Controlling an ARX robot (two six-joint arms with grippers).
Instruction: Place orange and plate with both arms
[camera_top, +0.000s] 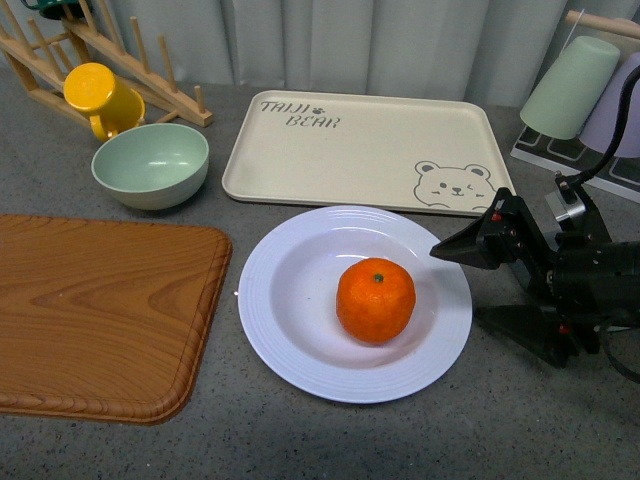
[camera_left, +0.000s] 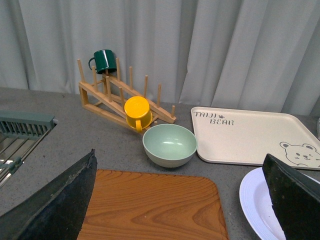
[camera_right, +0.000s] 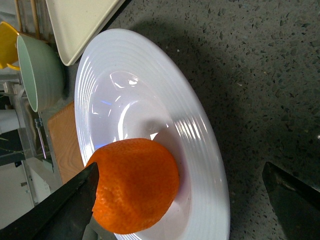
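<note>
Grey speckled table (camera_top: 300, 445), matt and stone-like, carrying everything.

Wooden board (camera_top: 100, 310) with warm grain, raised lip and rounded corners, flat along the left edge.

Beige rectangular tray (camera_top: 360, 140), smooth, printed with a bear's face, towards the far edge.

Round white plate (camera_top: 290, 300), glossy, deep in the middle with fine concentric ridges on its rim, at the table's centre, just in front of the tray and just beside the board.

Slatted wooden rack (camera_top: 150, 80) with upright pegs, at the far left corner.

Black right gripper (camera_top: 457, 284), angular, jaws spread wide and holding nothing, upper finger reaching over the plate's right rim.

Left gripper (camera_left: 180, 156), seen only from its own wrist camera, dark wedge-shaped fingers (camera_left: 60, 205) spread wide, empty, above the board.

Pale green bowl (camera_top: 150, 165), smooth and round, just beside the tray's left end.

Orange (camera_top: 375, 300), dimpled skin, small green stem dot on top, resting in the plate's hollow, apart from both fingers.

Yellow mug (camera_top: 95, 95), glossy, hanging on one of the rack's pegs, touching the bowl's far side.
</note>
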